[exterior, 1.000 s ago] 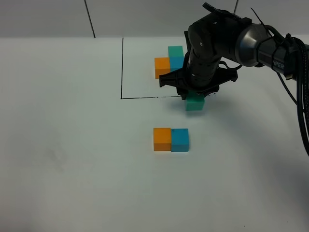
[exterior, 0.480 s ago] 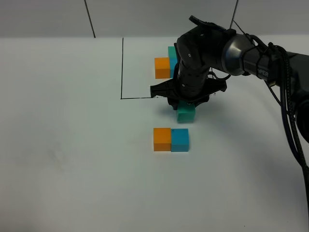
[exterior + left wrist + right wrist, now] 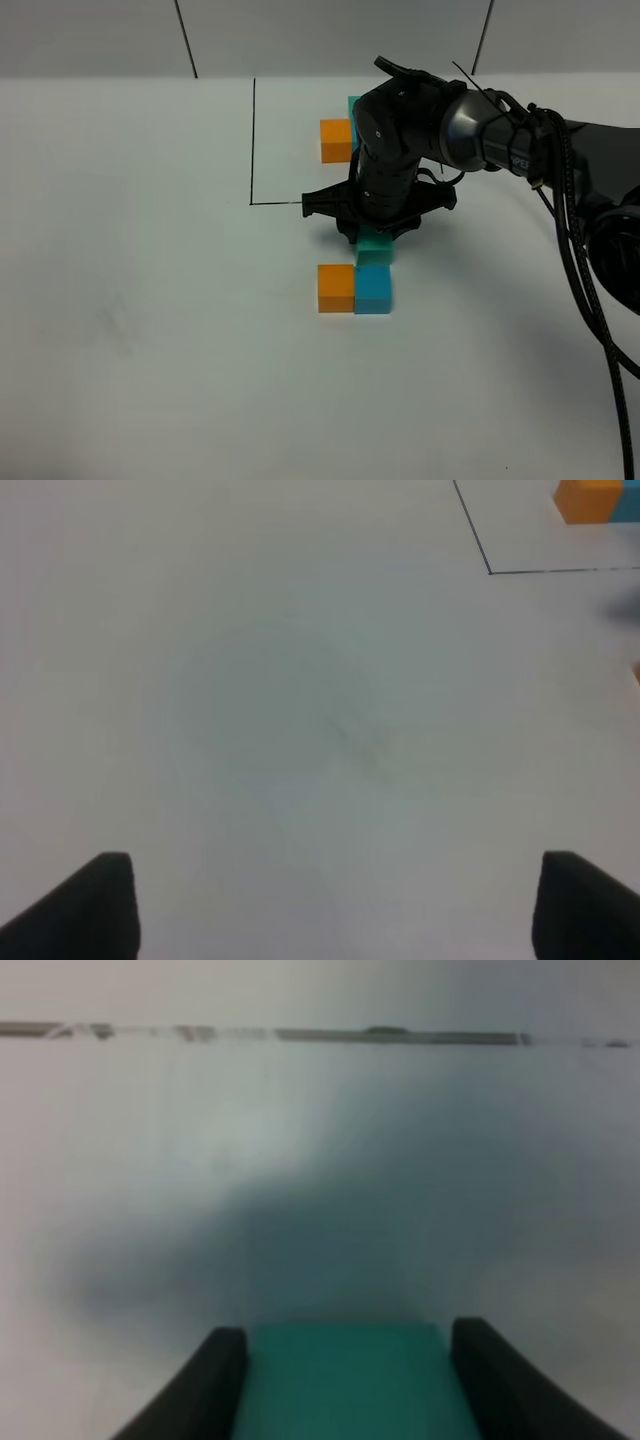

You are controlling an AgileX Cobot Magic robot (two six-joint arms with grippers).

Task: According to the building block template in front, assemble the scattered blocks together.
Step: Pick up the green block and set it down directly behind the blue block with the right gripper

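Note:
My right gripper (image 3: 373,238) is shut on the teal-green cube (image 3: 376,251) and holds it low, just behind the sky-blue cube (image 3: 373,291). I cannot tell whether the two touch. The orange cube (image 3: 336,287) sits against the blue cube's left side. In the right wrist view the green cube (image 3: 345,1380) fills the gap between the dark fingers (image 3: 205,1385). The template's orange cube (image 3: 336,140) stands behind inside the black drawn rectangle (image 3: 253,140). My right arm hides most of its blue and green cubes. My left gripper (image 3: 340,920) is open and empty over bare table.
The white table (image 3: 150,330) stretches to the left and front. The right arm's cables (image 3: 590,300) hang at the right. The left wrist view shows the template's orange cube (image 3: 588,500) and the rectangle's corner (image 3: 489,572).
My right gripper has carried the green cube left and toward the front, from beside the rectangle's front line to just behind the blue cube. The left gripper's earlier state is not shown.

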